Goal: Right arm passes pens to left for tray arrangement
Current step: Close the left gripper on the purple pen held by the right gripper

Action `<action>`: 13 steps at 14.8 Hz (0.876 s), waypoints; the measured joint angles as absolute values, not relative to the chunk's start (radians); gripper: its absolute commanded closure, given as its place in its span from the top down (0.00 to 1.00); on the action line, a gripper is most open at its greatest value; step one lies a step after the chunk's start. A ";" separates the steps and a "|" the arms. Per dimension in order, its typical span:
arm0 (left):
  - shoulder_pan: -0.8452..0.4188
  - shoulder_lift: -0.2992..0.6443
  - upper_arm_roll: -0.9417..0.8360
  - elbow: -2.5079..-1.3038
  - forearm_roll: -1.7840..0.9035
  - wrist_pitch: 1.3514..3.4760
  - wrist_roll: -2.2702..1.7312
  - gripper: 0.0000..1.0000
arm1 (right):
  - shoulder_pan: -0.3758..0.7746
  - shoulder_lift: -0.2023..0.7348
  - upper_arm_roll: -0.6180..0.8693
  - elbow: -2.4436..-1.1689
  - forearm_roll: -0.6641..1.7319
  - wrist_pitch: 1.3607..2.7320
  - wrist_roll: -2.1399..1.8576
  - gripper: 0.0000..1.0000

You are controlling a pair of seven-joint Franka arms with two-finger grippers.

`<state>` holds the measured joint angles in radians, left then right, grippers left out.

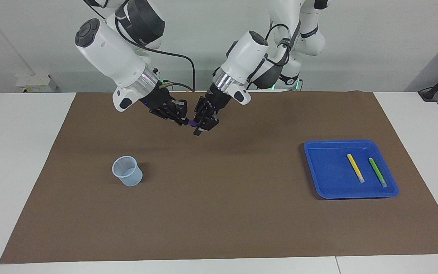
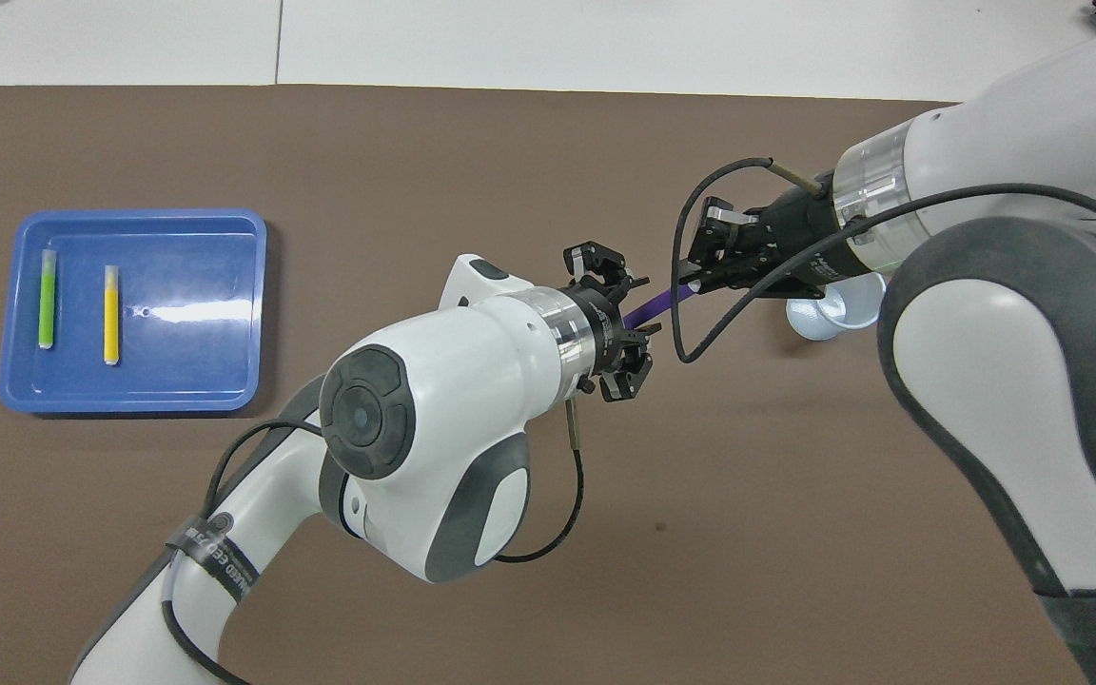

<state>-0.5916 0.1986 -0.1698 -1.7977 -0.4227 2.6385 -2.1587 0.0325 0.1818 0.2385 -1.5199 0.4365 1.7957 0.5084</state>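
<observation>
Mid-air handover over the tabletop's robot-side edge: right gripper (image 1: 184, 121) jaws clamp the purple pen (image 2: 648, 306), left gripper (image 1: 200, 122) jaws around it, grip unclear; early release drops it short of the tray (image 1: 327, 182).

Purple pen (image 2: 651, 303): thin, short, held in the air over the brown mat between the two grippers, tilted. One end sits in the right gripper (image 1: 184, 121), whose fingertips are closed on it; the other end reaches into the left gripper (image 1: 200, 125).

Yellow pen (image 1: 355, 168) and green pen (image 1: 377, 172): both lie flat in the tray (image 1: 325, 167), side by side, roughly parallel, apart from each other, each with a whitish end.

Tray: bright blue, shallow, rounded corners, on the surface toward the left arm's end.
</observation>
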 measured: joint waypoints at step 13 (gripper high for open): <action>-0.585 0.199 -0.173 -1.786 -0.422 2.622 -2.154 0.62 | 0.033 0.182 0.239 -1.520 0.437 1.798 0.508 0.13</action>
<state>-0.5851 0.1986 -0.1728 -1.7858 -0.4224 2.6223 -2.1539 0.0325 0.1818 0.2386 -1.5200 0.4366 1.7978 0.5084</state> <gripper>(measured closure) 0.608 0.811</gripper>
